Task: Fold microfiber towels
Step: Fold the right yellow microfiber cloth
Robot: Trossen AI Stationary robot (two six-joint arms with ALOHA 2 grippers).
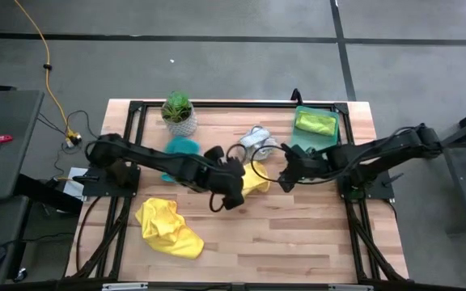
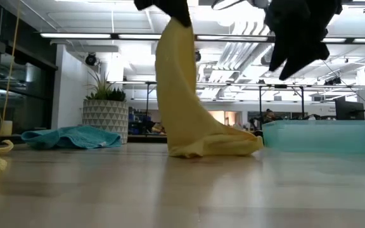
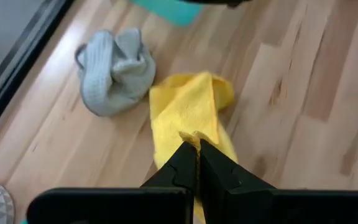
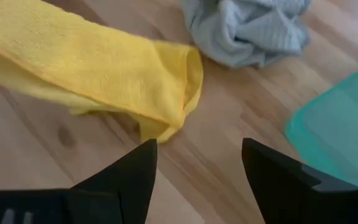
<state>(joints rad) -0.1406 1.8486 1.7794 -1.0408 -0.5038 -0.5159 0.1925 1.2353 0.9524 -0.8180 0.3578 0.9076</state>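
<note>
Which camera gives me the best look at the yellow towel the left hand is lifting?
The low view: the yellow towel hangs full length, bottom end still on the table. Left wrist view shows the left hand shut on its edge. Right wrist view shows one end; the high view mostly hides it under the arm.

— Where is the hanging towel [image 1: 256,179]?

— Mid-table [image 1: 298,234], hanging from the left gripper [image 1: 235,194], lower end resting on the wood. The right gripper [image 1: 285,179] is just to its right, apart from it.

— Behind that?

— The plant [image 1: 178,113] at back left, with a spread towel [image 1: 183,145] just before it. The tray [image 1: 306,144] is at back right, with a folded towel [image 1: 314,123] in it and a bunched towel [image 1: 257,139] just left of it.

— In front?

— A crumpled towel [image 1: 168,226], front left.
</note>
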